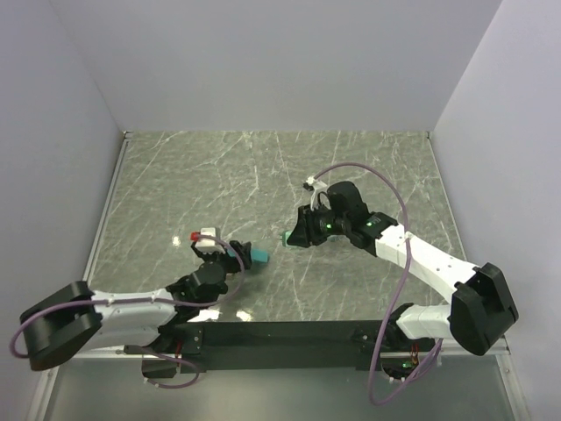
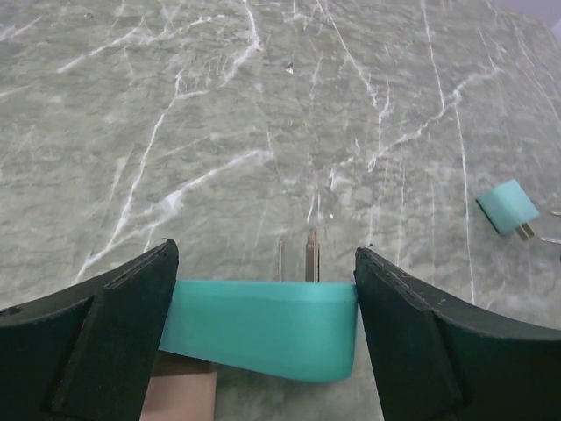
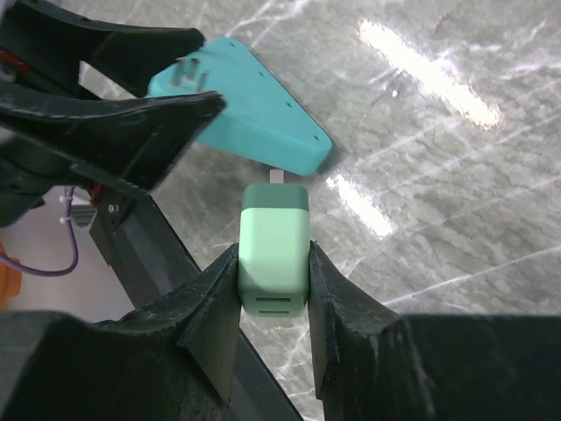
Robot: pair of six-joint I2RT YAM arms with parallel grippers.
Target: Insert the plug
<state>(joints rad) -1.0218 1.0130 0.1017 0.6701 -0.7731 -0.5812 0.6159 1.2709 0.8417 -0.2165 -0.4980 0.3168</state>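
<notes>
Between the fingers of the right gripper [image 3: 273, 254]: one green plug [image 3: 273, 230], with a pale body, a darker band at its forward end and a short white tip projecting past the fingertips. Both fingers [image 3: 219, 298] were closed flat against the plug's sides, so the tool was clamped on it.

Just ahead of that tip: one teal block [image 3: 263, 105], wedge-shaped, with small slots at the far end, between the left gripper's fingers. The plug tip pointed at the near edge. The top view showed a small gap between plug and block. From the right wrist the two looked almost in contact.

Around the far end of the block: the left gripper [image 2: 266, 259], its fingers standing wide apart. In the left wrist view the block filled the whole space from one finger to the other. Whether the pads pressed on it could not be told. Two metal pins [image 2: 310, 254] stood out of the block, pointing forward beyond the left fingertips.

Well off to the right of the left gripper and ahead of it: one smaller teal piece [image 2: 507, 204] with two brass-coloured pins, apart from everything else.

Under both tools: a table [image 1: 219, 175] of glossy grey-green stone pattern with white veins, showing bright reflections near the right gripper.

Behind the right gripper: a purple cable [image 1: 368, 171] looped over the wrist and running back along the white arm.
</notes>
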